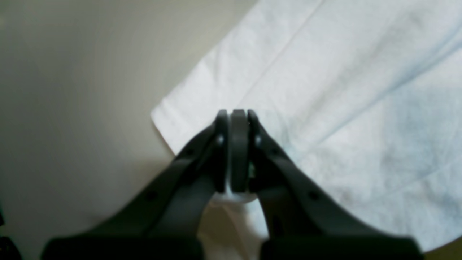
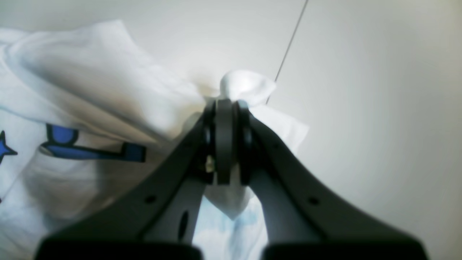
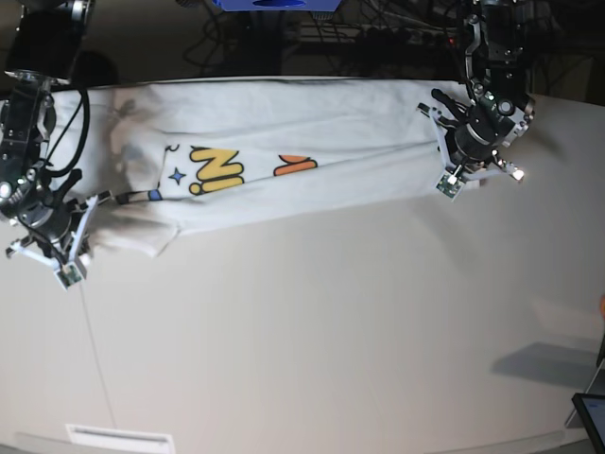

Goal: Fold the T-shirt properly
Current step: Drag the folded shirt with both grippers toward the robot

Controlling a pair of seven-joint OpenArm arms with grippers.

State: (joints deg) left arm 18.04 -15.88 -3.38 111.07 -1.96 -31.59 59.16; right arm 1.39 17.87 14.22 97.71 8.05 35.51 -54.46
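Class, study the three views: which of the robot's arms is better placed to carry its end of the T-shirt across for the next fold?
Neither clearly: the left gripper and right gripper each pinch opposite ends of the T-shirt; likely both move together.

the left end effector (image 1: 234,119) sits at the far right of the base view, its arm reaching down from the far edge. its two dark fingers (image 1: 220,144) are pressed together, with a bit of white cloth caught between them lower down. the right end effector (image 2: 225,108) sits at the left of the base view, nearer than the other, its arm coming down along the left edge with black cables beside it. its jaws are also closed tight, pinching a bunch of white cloth that pokes out past the tips. both wrists point down toward the desk (image 3: 331,331), well apart from each other.
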